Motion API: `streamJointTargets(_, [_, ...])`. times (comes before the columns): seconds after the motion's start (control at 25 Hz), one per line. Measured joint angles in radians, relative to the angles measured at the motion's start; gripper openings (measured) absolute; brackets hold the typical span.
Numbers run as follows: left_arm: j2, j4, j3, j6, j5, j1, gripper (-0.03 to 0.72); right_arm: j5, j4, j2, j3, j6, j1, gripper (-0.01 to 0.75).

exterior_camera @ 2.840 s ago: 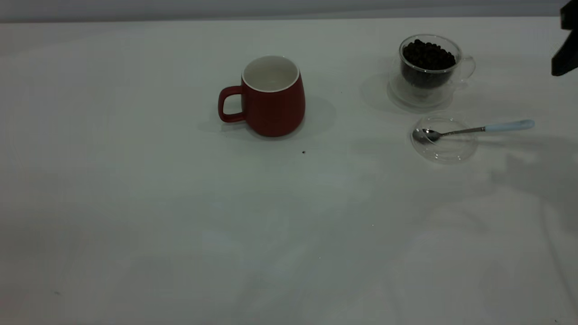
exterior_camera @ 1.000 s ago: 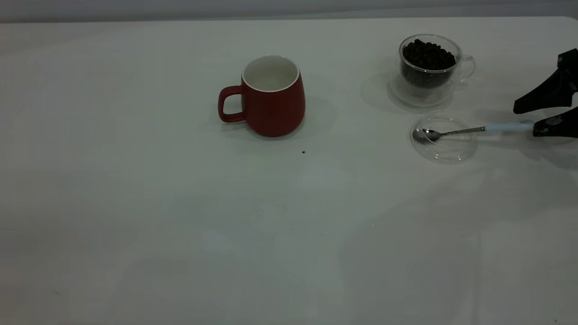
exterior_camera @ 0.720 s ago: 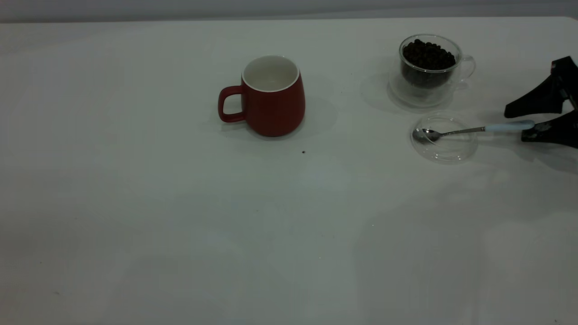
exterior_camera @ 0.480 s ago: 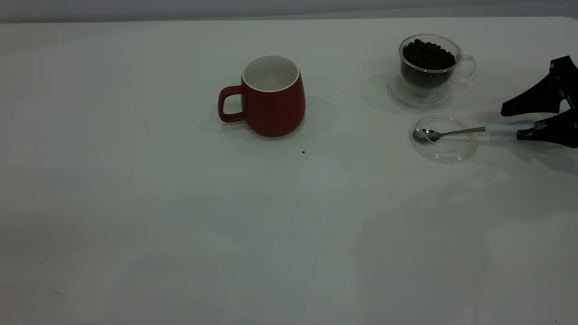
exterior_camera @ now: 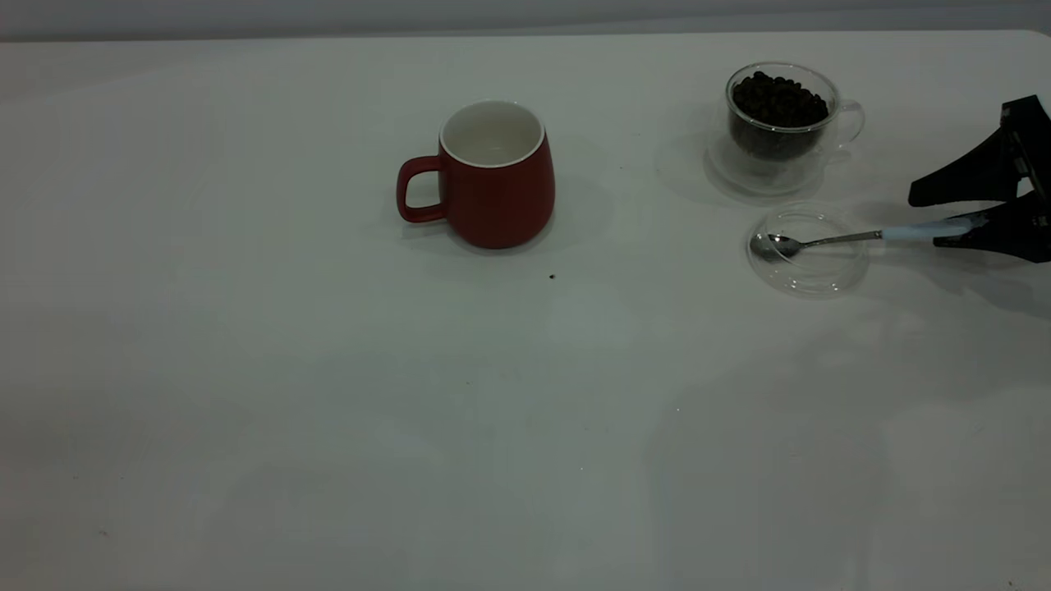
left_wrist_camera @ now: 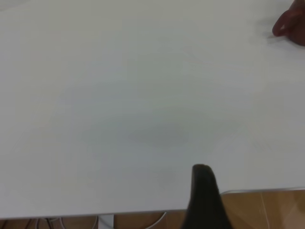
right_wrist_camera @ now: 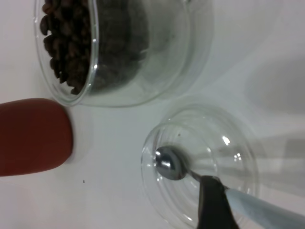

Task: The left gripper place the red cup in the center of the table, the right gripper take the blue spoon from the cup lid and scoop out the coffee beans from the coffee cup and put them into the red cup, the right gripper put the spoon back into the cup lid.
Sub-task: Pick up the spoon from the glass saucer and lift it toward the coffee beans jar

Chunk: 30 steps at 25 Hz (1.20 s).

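Coffee beans [exterior_camera: 777, 100] fill the clear coffee cup [exterior_camera: 780, 123] at the far right of the table [exterior_camera: 328, 394], heaped near its brim. Just in front of it the cup lid [exterior_camera: 808, 250] holds the bowl of the blue spoon [exterior_camera: 862, 236], whose handle sticks out over the rim toward the right gripper [exterior_camera: 944, 217]. The red cup [exterior_camera: 493, 175] stands upright near the middle, white inside with nothing showing in it. Compared with half a second ago, the right gripper has narrowed: its fingers now bracket the handle's end, still wide apart. The left gripper [left_wrist_camera: 206, 200] sits by the table's edge; its fingers' state cannot be told.
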Motion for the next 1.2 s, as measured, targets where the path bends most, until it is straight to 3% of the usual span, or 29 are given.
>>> streamJointTargets(1.2, [0.0,0.0,0.0,0.0,0.0,0.0,0.587,0.01,-0.041,0.018,0.0,0.002,0.017,0.49])
